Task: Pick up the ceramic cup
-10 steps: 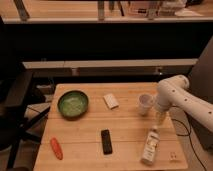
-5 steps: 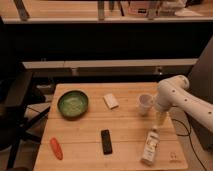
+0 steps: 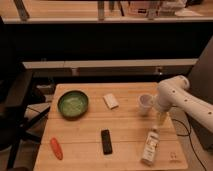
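The ceramic cup [image 3: 145, 104] is small, plain and white, and stands upright on the wooden table [image 3: 85, 135] toward its right side. My white arm comes in from the right. My gripper [image 3: 159, 116] hangs down just right of the cup, close beside it and partly hidden by the arm's wrist. A clear plastic bottle [image 3: 150, 146] lies on the table below the gripper.
A green bowl [image 3: 73, 104] sits at the left. A white block [image 3: 111, 100] lies near the back middle. A black remote [image 3: 106, 141] lies in the front middle and an orange carrot [image 3: 56, 148] at the front left. Dark chairs stand at the left.
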### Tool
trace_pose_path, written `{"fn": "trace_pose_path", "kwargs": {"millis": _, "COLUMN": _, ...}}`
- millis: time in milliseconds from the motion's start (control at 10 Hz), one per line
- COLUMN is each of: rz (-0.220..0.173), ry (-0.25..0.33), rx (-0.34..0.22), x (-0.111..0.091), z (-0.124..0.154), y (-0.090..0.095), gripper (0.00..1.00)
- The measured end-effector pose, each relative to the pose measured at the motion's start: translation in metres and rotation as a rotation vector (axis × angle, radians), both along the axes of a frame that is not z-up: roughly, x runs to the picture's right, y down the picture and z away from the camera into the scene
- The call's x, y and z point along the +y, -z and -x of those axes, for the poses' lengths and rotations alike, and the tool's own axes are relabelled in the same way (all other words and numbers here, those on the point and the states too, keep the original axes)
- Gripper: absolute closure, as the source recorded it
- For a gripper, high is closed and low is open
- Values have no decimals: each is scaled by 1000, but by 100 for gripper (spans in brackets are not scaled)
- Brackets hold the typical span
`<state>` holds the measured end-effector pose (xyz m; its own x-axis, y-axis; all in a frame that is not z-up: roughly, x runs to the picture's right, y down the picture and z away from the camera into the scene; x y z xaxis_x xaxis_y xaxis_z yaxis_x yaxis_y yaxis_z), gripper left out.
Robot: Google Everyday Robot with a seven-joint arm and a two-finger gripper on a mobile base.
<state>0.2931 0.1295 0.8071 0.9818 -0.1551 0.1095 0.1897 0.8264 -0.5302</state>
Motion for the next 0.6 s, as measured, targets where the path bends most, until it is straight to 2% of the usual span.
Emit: {"fn": "trace_pose_path", "kwargs": {"millis": 600, "rz": 1, "ry": 12, "rx": -6, "x": 1, "z": -2, "y": 0, "gripper": 20}}
